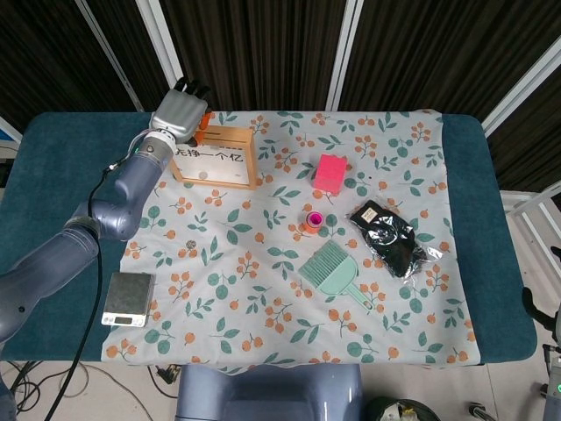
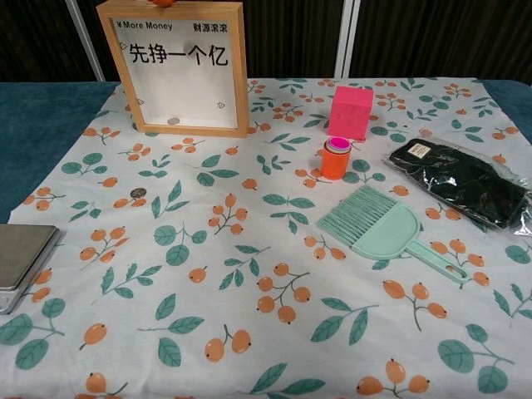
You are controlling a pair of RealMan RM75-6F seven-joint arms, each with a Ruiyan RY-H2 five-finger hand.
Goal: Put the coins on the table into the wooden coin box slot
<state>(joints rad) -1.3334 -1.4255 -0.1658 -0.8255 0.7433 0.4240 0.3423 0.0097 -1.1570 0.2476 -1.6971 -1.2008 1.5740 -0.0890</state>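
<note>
Landmark for all entries: wooden coin box (image 1: 215, 156), upright near the far left corner of the floral cloth (image 2: 249, 274) that covers the surface (image 1: 53, 149). Its front panel carries printed characters.

1. Digital scale (image 1: 128, 298): grey, flat, well to the near left of the box, at the cloth's left edge. The chest view shows only its corner.

2. Left hand (image 1: 180, 111): silver, with dark fingertips, poised at the top left corner of the box, over its upper edge. Whether the fingers grip anything, or lie open or closed, cannot be told; the chest view shows only an orange speck at the top of the frame.

3. Coin (image 2: 138, 193): one, small and dark, flat on the cloth in front of the box and slightly left of it, apart from it. A second coin (image 2: 173, 121) lies inside the box, at the bottom behind the front panel.

4. Pink box (image 2: 351, 111): right of the coin box, at about the same depth.

5. Orange cup (image 2: 335, 158): pink inside, upright, just in front of the pink box.

6. Mint dustpan brush (image 2: 384, 229): flat, nearer than the cup, handle pointing to the near right.

7. Black packet (image 2: 461, 181): in clear wrap, farthest right of the coin box.

Right hand: partly visible at the right edge of the head view, off the table.
</note>
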